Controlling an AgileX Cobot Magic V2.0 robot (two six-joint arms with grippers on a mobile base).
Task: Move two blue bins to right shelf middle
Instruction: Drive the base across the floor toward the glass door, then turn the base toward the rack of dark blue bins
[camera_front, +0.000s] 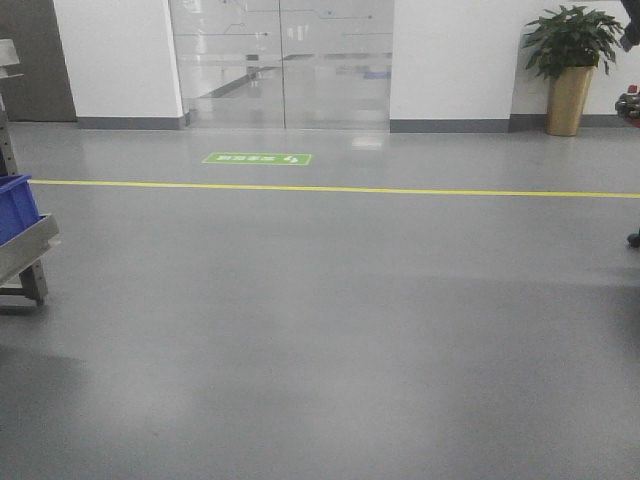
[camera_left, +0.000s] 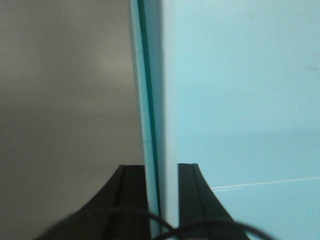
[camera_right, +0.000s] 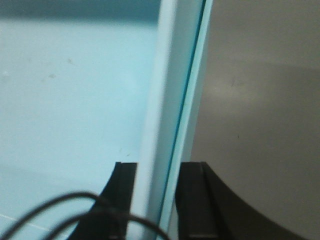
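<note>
Blue bins (camera_left: 240, 100): the pale-blue wall runs 12-to-6 in both wrist views, two layers at the edge with a dark teal seam between. Your left gripper (camera_left: 161, 172) pinches that wall, broad blue face toward 3 o'clock. The right gripper (camera_right: 156, 170) pinches a wall likewise, face toward 9. Front view: green floor sign (camera_front: 257, 158) at 11 o'clock, white text unreadable. A dark blue bin (camera_front: 15, 205) sits on a rack (camera_front: 25, 245) at 9.

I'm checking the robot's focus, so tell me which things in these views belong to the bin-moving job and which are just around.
Job: pale blue bin, its wall clamped by the left gripper and the right gripper.
Just around: dark blue bin at the left edge, potted plant, yellow floor line, green floor sign, glass doors.
</note>
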